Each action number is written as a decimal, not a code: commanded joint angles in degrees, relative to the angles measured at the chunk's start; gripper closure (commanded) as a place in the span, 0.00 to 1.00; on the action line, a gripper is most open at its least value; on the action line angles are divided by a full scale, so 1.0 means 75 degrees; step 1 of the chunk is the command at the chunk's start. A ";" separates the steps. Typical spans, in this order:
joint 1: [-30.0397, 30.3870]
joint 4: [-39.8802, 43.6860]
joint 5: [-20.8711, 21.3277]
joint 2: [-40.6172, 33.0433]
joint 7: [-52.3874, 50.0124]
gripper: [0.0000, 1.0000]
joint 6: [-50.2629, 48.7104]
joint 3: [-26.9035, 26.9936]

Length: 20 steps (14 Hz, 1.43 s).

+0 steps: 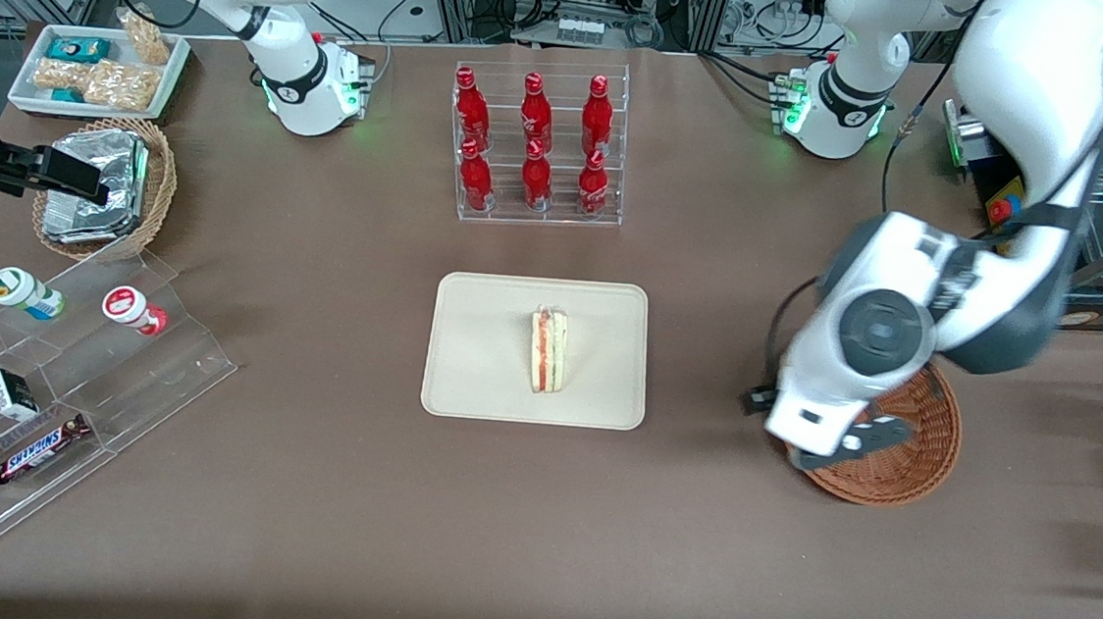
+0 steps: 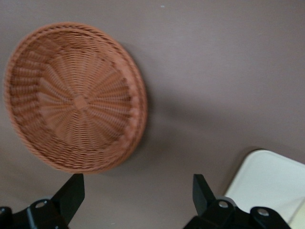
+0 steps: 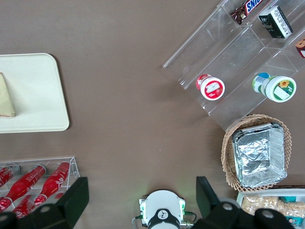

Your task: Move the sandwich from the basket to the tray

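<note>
The sandwich [image 1: 548, 351], a pale wedge with red and green layers, stands on the cream tray [image 1: 478, 363] in the middle of the table. Its edge also shows in the right wrist view [image 3: 5, 98] on the tray [image 3: 33, 90]. The reddish-brown wicker basket [image 1: 904, 455] sits empty toward the working arm's end; it shows empty in the left wrist view [image 2: 76, 100]. My left gripper [image 2: 138, 191] is open and empty, above the bare table between basket and tray [image 2: 271, 181]. In the front view the gripper [image 1: 831, 448] hangs over the basket's edge nearest the tray.
A clear rack of red bottles [image 1: 537, 146] stands farther from the front camera than the tray. Toward the parked arm's end are a tan basket with foil packets [image 1: 103, 186], a white snack dish [image 1: 98, 67] and a clear stepped stand [image 1: 63, 389] with snacks.
</note>
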 commanded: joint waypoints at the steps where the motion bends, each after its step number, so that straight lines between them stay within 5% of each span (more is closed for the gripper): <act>1: 0.0795 -0.0272 -0.0164 -0.0496 0.1093 0.00 -0.0445 -0.0085; 12: 0.2263 0.0230 -0.2096 -0.2408 0.3769 0.00 -0.3141 -0.0027; 20: 0.2215 0.0186 -0.2039 -0.2852 0.3722 0.00 -0.3119 0.0020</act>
